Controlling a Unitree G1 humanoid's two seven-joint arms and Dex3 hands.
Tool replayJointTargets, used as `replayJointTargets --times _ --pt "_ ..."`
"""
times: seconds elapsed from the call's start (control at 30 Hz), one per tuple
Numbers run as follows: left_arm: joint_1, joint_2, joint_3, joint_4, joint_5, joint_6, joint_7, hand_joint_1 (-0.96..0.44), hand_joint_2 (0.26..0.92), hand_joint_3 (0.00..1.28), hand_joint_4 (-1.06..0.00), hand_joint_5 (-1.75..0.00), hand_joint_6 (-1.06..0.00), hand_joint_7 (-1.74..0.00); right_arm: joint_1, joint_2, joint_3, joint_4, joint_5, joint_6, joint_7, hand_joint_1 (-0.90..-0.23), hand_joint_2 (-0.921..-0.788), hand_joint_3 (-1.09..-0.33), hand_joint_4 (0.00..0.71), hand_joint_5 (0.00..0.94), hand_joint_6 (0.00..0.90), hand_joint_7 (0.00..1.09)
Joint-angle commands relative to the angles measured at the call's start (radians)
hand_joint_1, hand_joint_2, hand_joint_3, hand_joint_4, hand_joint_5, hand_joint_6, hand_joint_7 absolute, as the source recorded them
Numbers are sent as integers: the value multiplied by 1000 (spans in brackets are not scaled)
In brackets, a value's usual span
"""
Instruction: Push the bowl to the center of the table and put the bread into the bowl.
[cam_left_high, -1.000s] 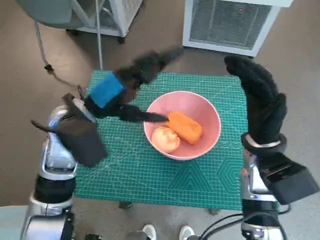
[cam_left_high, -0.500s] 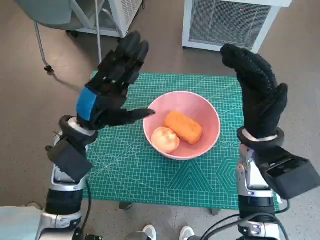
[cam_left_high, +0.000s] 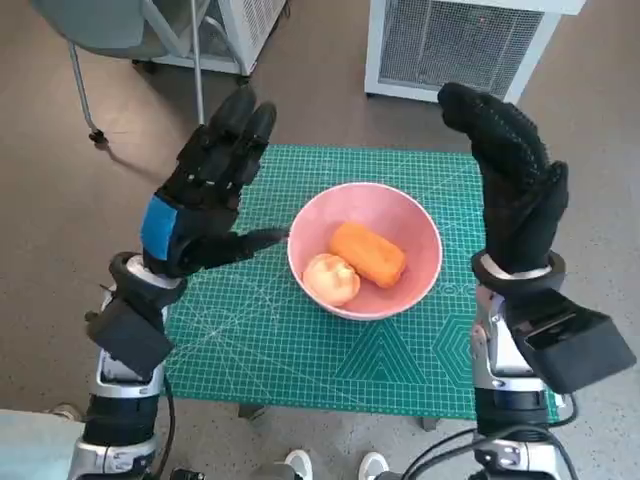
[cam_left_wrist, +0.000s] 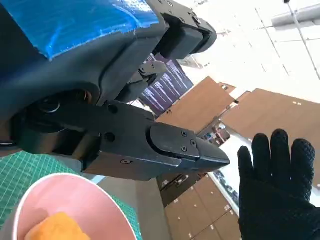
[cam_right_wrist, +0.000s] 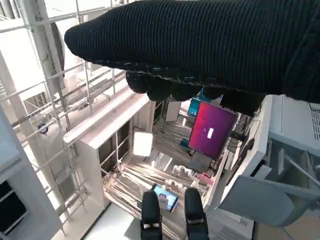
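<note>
Head view steeply overhead, wrist views upturned, close behind hands

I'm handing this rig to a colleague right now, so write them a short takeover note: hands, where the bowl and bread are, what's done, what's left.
Left hand: raised to the left of the bowl, fingers apart, holding nothing.
Right hand: raised to the right of the bowl, fingers extended, holding nothing.
Pink bowl: on the green cutting mat, roughly mid-table.
Bread: lying inside the bowl, beside a pale round piece.
Done: the bowl looks centered and the bread is in it.
Left: apparently nothing but lowering the arms; check the bowl's centering if it matters.
</note>
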Motion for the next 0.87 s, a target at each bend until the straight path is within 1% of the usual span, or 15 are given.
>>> replayJointTargets --times 0.03,0.63,0.87 --pt "13 12 5 11 -1 -25 13 -247 899 6 -105 -6 -245 -36 2 11 3 19 -14 3 -10 -533 -921 -801 276 41 -1 589" --pt "40 28 14 -6 7 -43 37 -244 905 3 -129 -9 -304 -38 -10 15 -2 53 5 -7 -5 -532 -921 -800 278 46 -1 597" --pt "39 27 9 11 25 -85 57 -240 908 2 -139 -8 -316 -32 -9 15 -4 60 0 -18 -8 -532 -921 -800 279 48 -1 600"
